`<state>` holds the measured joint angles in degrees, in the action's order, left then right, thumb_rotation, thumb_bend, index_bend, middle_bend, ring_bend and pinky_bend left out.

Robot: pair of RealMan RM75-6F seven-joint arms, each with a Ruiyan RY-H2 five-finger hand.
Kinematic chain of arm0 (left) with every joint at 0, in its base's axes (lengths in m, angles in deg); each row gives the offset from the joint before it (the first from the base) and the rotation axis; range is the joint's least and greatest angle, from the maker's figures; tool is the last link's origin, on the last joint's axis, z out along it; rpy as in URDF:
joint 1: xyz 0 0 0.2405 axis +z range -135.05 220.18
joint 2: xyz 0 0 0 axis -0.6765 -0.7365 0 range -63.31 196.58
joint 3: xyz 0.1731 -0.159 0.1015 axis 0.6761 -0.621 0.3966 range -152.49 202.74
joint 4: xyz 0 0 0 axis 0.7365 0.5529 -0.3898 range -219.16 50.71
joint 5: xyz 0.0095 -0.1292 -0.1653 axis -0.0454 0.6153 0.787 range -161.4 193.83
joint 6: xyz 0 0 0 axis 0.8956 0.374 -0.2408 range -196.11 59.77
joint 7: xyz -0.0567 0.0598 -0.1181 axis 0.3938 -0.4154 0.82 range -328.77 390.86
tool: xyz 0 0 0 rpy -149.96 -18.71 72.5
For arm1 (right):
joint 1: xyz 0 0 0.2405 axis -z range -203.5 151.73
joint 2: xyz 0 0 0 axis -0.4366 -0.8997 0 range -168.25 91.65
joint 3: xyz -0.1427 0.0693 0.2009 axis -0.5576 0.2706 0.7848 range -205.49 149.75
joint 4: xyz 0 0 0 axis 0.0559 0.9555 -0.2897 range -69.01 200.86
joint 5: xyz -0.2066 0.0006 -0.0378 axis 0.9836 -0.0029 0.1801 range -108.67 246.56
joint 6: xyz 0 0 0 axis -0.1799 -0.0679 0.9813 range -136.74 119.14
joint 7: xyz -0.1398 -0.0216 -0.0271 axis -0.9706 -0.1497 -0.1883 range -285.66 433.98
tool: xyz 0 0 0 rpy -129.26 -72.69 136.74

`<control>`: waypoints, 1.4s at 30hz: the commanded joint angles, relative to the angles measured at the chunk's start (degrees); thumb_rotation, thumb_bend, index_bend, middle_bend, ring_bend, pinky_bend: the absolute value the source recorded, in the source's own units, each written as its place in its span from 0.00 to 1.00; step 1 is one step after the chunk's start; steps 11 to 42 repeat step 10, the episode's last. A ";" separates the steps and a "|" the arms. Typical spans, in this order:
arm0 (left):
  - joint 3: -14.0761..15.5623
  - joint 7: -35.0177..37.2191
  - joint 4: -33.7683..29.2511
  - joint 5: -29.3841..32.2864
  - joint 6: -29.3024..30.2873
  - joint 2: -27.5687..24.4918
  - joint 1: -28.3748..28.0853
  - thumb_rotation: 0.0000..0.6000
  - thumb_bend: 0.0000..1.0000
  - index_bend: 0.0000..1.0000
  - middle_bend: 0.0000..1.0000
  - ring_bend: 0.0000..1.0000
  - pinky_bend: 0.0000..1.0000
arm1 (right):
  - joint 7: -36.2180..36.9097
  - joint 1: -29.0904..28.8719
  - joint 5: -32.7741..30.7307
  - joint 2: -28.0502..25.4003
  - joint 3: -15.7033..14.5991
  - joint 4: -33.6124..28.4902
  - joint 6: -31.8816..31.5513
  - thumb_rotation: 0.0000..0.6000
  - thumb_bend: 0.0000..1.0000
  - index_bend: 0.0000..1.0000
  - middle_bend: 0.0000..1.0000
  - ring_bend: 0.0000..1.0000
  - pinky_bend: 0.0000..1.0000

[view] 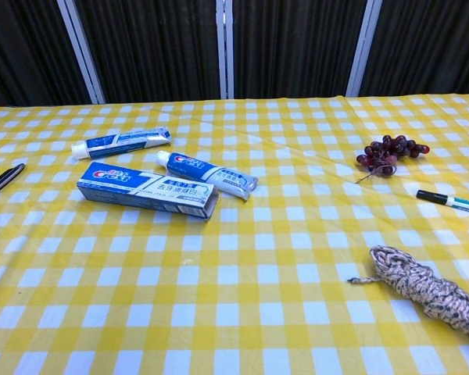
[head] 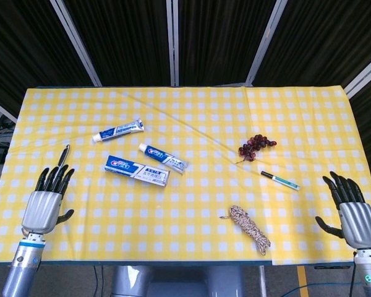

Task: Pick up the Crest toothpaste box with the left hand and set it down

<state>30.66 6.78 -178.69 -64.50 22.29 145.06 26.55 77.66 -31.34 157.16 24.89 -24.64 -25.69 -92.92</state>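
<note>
toothpaste box flat, two tubes beside

Our head view looks down from high up at the whole bench. Our chest view sits low and close, sharing its middle.

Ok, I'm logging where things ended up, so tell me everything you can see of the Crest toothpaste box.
The Crest toothpaste box is a long, slim carton, cardboard by its look, blue with a white and grey band, a red logo at its left end and printed lettering. It lies flat on the yellow checked tablecloth, angled slightly, its right end flap looking a little open. A toothpaste tube lies just behind it, very close; contact is unclear. No hand touches it: the left hand is well away at the table's near edge.
</note>
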 commanded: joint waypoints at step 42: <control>3.06 3.29 -0.30 -2.82 0.73 -3.88 5.62 1.00 0.02 0.00 0.00 0.00 0.00 | -2.44 -0.04 1.43 1.17 -0.59 0.25 -0.69 1.00 0.12 0.00 0.00 0.00 0.00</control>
